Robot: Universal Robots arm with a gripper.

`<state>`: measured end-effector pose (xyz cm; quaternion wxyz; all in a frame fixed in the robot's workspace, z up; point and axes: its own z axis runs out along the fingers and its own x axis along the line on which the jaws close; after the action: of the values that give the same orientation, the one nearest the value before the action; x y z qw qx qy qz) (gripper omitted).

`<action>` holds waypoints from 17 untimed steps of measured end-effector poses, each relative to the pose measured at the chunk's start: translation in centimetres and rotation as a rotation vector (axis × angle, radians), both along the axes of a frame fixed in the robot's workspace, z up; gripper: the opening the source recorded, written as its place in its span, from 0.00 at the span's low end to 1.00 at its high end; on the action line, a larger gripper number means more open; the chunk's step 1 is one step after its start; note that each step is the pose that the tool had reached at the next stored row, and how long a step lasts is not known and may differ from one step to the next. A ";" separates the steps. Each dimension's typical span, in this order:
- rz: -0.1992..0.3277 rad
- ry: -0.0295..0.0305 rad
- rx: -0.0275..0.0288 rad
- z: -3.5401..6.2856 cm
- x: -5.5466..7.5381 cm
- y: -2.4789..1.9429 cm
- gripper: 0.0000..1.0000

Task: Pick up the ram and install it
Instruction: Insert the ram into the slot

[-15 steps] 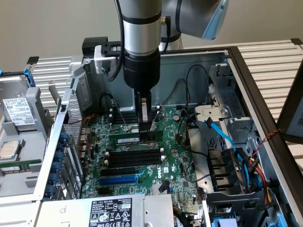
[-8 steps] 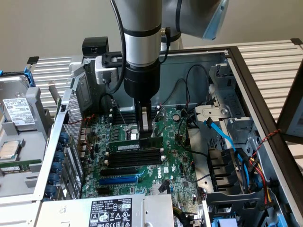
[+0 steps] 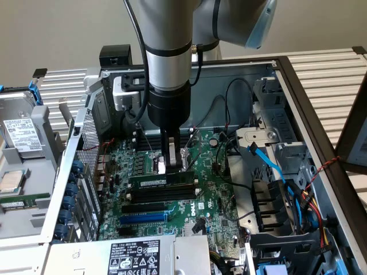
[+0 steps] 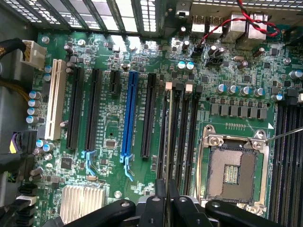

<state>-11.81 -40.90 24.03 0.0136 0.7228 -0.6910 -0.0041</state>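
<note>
Pincer (image 4: 166,198) closed to a narrow slit, pinching the ram (image 3: 163,180) by its top edge. Ram stands on edge in a black slot just beside the processor socket (image 4: 232,172).

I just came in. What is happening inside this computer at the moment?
A robot arm reaches down into an open computer case. Its gripper is closed on the top edge of the ram, which stands on its edge along the row of black memory slots on the motherboard, beside the open processor socket. The pictures do not settle whether the stick is pushed fully into its slot.
</note>
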 end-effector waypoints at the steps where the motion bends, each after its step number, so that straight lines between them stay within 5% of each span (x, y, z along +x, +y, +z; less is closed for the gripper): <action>1: 0.000 0.0002 0.0136 -0.01 0.0 -0.01 0.13; 2: -0.001 0.0002 0.0242 -0.03 -0.1 -0.03 0.13; 7: -0.001 0.0001 0.0244 -0.03 -0.1 -0.05 0.13; 17: -0.020 -0.0001 0.0247 -0.04 -0.1 -1.14 0.13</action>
<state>-11.86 -42.04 24.00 0.0046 0.7159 -0.6981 -0.0127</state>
